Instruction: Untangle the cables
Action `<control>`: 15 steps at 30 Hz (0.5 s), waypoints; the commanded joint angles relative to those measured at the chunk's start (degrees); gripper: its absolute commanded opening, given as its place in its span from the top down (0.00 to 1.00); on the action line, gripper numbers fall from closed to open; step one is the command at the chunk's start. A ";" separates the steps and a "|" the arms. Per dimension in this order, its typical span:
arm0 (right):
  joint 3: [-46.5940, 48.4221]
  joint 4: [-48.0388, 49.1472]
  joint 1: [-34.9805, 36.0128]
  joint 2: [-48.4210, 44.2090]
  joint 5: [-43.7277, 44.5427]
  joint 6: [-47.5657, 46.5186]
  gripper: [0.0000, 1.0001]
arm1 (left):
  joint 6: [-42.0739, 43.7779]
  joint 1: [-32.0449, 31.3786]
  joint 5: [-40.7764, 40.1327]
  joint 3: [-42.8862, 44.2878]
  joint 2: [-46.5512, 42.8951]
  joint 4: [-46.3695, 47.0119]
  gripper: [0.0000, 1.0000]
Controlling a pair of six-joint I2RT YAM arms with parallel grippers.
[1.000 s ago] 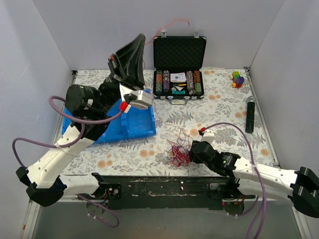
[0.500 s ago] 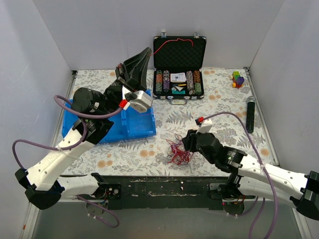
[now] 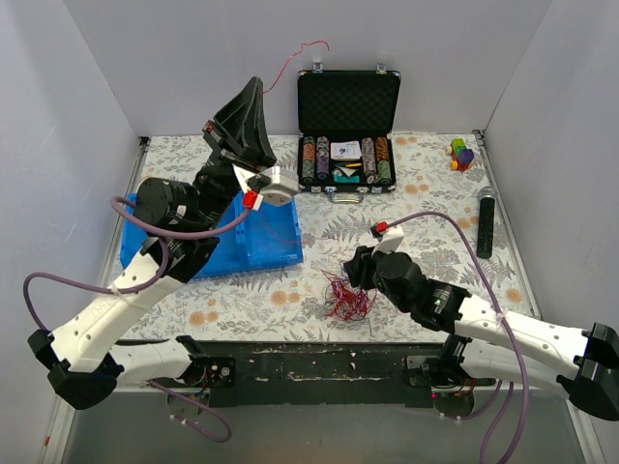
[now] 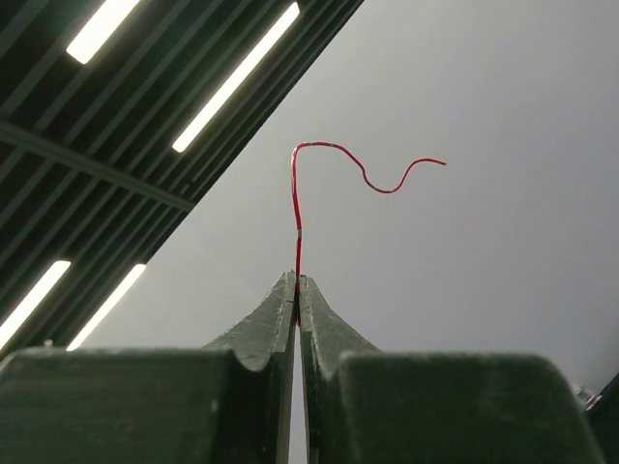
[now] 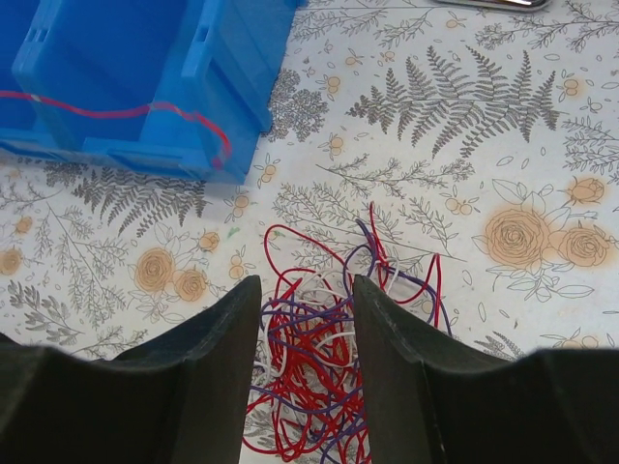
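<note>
The cables lie as a small tangle (image 3: 343,293) of red, white and purple wires on the floral table near its front edge. The right wrist view shows the tangle (image 5: 324,377) directly below. My right gripper (image 3: 356,274) is open and hovers just over it, the fingers (image 5: 208,338) straddling the heap without touching any wire. My left gripper (image 3: 257,85) is raised high, pointing up at the back wall. It is shut on one red wire (image 3: 311,42), whose free end curls above the fingertips (image 4: 295,193). A blurred red wire (image 5: 106,110) crosses the blue bin.
A blue bin (image 3: 271,244) stands left of the tangle. An open black case of poker chips (image 3: 348,126) stands at the back. A black cylinder (image 3: 485,222) and coloured blocks (image 3: 461,153) lie at the far right. Grey walls close three sides.
My left gripper dipped right, then swung back up and left, and the red wire's free end whipped about. My right gripper moved up and left over the tangle.
</note>
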 commanded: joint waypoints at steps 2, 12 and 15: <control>-2.89 3.41 -0.07 -1.41 -0.12 1.46 0.50 | 8.14 1.71 -6.93 0.27 2.25 6.02 1.00; -4.48 2.35 -0.15 -3.25 1.11 2.08 0.51 | 8.15 2.59 -5.61 -6.57 1.38 3.83 1.00; -5.27 2.26 -0.15 -4.92 1.73 2.43 0.51 | 7.18 3.03 -5.70 -10.18 1.99 5.76 1.00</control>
